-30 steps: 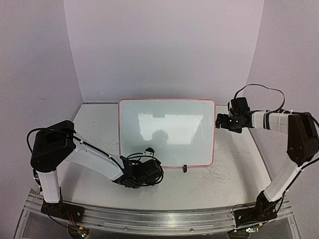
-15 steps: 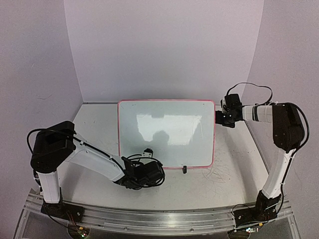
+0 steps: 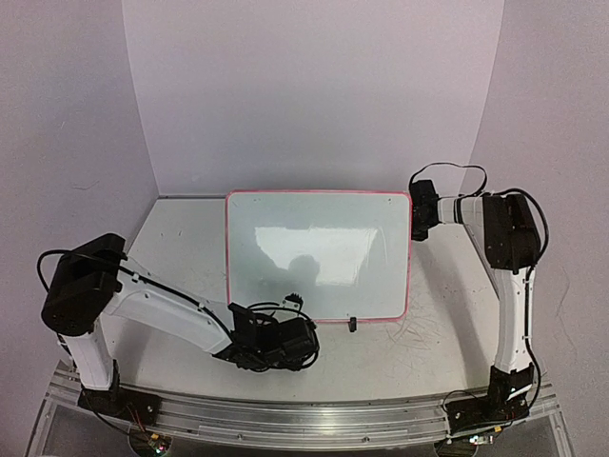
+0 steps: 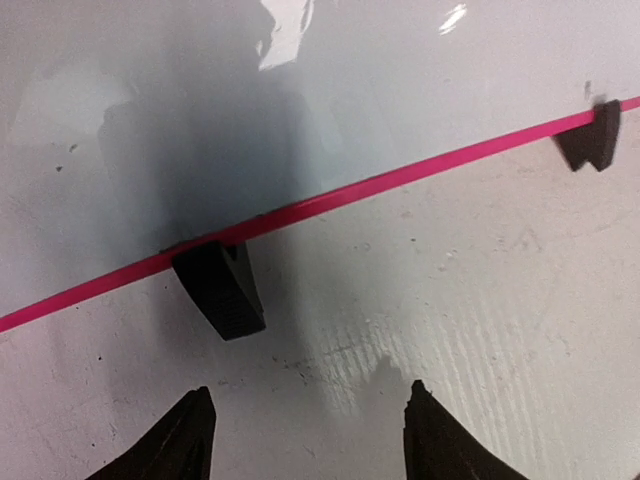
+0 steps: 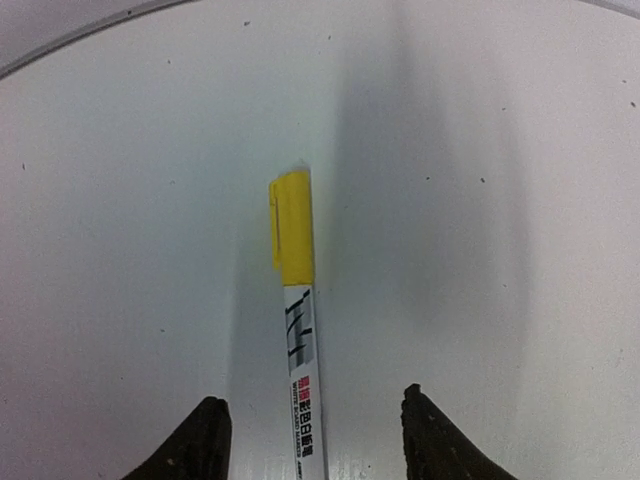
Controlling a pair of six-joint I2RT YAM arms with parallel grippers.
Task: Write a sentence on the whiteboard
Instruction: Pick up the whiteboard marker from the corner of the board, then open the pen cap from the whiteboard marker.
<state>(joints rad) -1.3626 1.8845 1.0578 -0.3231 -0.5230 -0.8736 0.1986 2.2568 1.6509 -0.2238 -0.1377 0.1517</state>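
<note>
The right gripper (image 5: 312, 400) is open, with a yellow-capped marker (image 5: 300, 340) between its fingers, touching neither, cap toward 12 o'clock. The left gripper (image 4: 310, 390), also open, hovers at 6 o'clock of a black clip foot (image 4: 220, 285). The whiteboard (image 3: 319, 252) sits mid-worktop (image 3: 381, 352).

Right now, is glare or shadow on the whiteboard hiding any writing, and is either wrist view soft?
Top external: a bright glare patch and a dark reflection sit mid whiteboard; no writing visible. Left wrist: sharp, glare along the top, grey shadow above the black clip foot. Right wrist: slightly soft, a shadow band right of the yellow-capped marker.
</note>
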